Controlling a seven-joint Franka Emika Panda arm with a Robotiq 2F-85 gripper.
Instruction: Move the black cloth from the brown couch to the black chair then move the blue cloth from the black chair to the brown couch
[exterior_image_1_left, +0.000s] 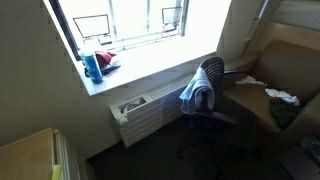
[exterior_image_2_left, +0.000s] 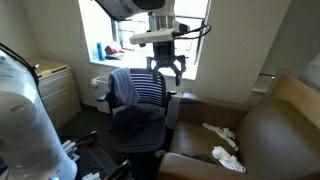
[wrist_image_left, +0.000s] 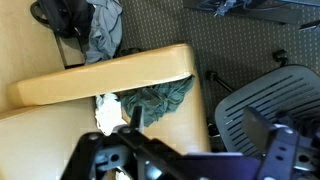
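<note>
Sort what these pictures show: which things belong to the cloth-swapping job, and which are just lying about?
Job in hand: black cloth, brown couch, blue cloth, black chair, pincer.

Lying about: white cloths, blue container, radiator.

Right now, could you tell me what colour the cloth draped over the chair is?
Blue; the cloth shows best in an exterior view.

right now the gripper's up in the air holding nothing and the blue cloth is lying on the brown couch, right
Not quite: the blue cloth is draped over the back of the black chair, not lying on the brown couch, as both exterior views show. The gripper does hang in the air, open and empty.
</note>
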